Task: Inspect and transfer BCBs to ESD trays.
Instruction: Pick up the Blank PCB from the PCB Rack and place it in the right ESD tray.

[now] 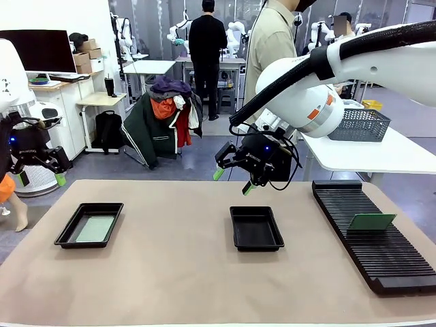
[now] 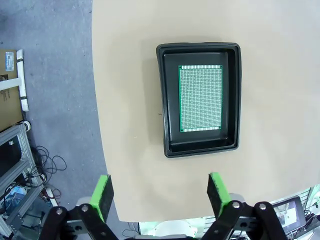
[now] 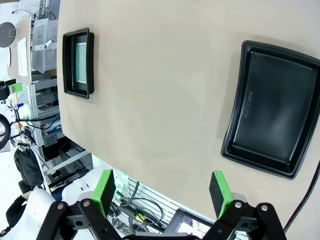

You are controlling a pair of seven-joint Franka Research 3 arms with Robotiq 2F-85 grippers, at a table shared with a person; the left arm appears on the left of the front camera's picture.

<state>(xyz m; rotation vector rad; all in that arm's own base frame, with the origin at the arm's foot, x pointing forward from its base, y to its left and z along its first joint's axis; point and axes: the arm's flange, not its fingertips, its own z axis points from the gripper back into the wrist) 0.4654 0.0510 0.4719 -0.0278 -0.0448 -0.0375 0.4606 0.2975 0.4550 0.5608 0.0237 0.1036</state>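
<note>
1. The near strip of the table (image 1: pixel 170 279) lay bare up to its front edge, with open room between the two trays.
2. One BCB (image 2: pixel 200 98) lay flat on the floor of the left ESD tray (image 2: pixel 164 100); the middle ESD tray (image 1: pixel 256 230) held nothing.
3. A second BCB (image 1: pixel 371 221) leaned in the ribbed rack (image 1: pixel 381 252) at the right, its lower edge sunk among the slots.
4. The left gripper (image 1: pixel 42 178) hung off the table's left edge, jaws wide and empty, its arm cut off by the frame.
5. The right gripper (image 1: pixel 232 181) hovered beyond the middle ESD tray, jaws apart, holding nothing.
6. A person (image 1: pixel 269 41) stood behind, partly hidden by the right arm.

Green BCB (image 2: pixel 200 98) flat in black tray (image 2: pixel 200 144)
</note>
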